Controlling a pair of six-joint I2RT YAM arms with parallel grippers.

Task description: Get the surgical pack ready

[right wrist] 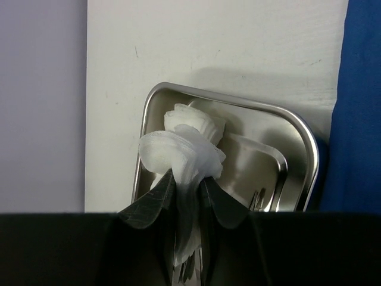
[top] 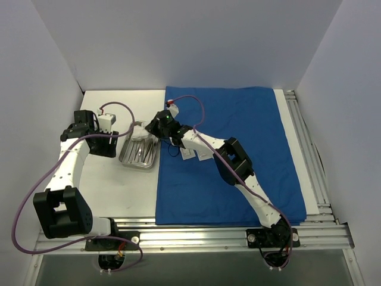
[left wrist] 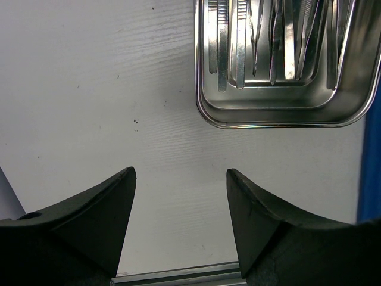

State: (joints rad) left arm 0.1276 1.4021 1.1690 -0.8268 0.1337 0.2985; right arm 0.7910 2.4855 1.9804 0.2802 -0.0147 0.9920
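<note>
The steel tray [top: 138,165] sits on the white table just left of the spread blue drape [top: 238,149]. Thin metal instruments [left wrist: 274,42] lie inside it. My right gripper [right wrist: 189,179] is shut on a white gauze wad [right wrist: 181,152], holding it over the tray's [right wrist: 303,143] far end, above the instruments [right wrist: 259,199]. From above, the gauze [top: 141,132] shows at the right gripper [top: 150,130]. Two white sachets [top: 196,154] lie on the drape, partly under the right arm. My left gripper [left wrist: 181,173] stands open over bare table, left of the tray [left wrist: 274,124], holding nothing.
White walls close in the table at the back and on both sides. An aluminium rail [top: 196,229] runs along the near edge and another [top: 303,149] along the right. The drape's edge [left wrist: 370,155] lies just right of the tray.
</note>
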